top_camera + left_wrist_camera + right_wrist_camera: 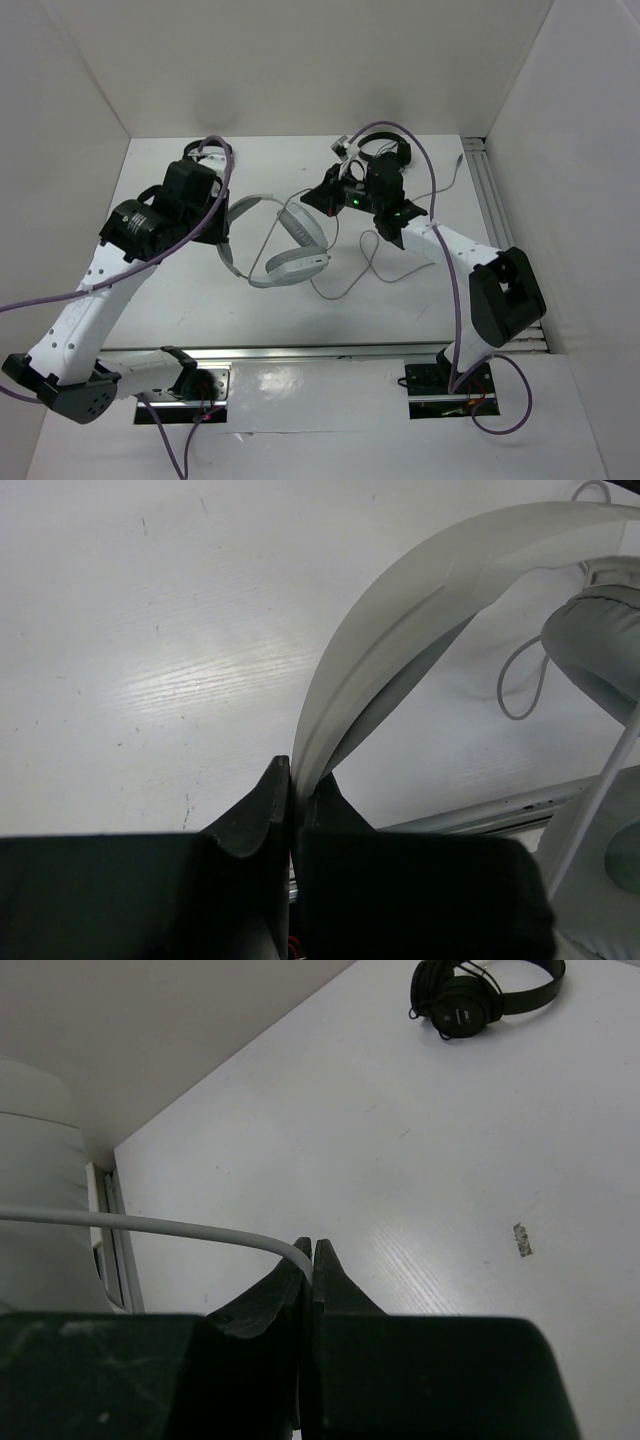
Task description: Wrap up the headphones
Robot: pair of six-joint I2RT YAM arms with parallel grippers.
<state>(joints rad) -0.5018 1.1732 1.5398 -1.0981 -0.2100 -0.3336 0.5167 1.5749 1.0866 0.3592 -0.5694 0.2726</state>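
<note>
The white and light-grey headphones (pixel 290 245) hang over the middle of the table, with the headband (pixel 243 207) arcing left and the two oval earcups stacked at the right. My left gripper (pixel 220 236) is shut on the headband (pixel 400 610), and one grey earcup (pixel 598 640) shows at the right of the left wrist view. My right gripper (pixel 314 198) is shut on the thin pale cable (pixel 150 1225), which leads off to the left from the fingertips. More cable (pixel 352 288) lies looped on the table in front of the right arm.
Black headphones (pixel 385 152) lie at the back of the table, also in the right wrist view (pixel 485 990). A metal rail (pixel 488 195) runs along the right wall and another (pixel 320 355) along the front edge. White walls enclose the table.
</note>
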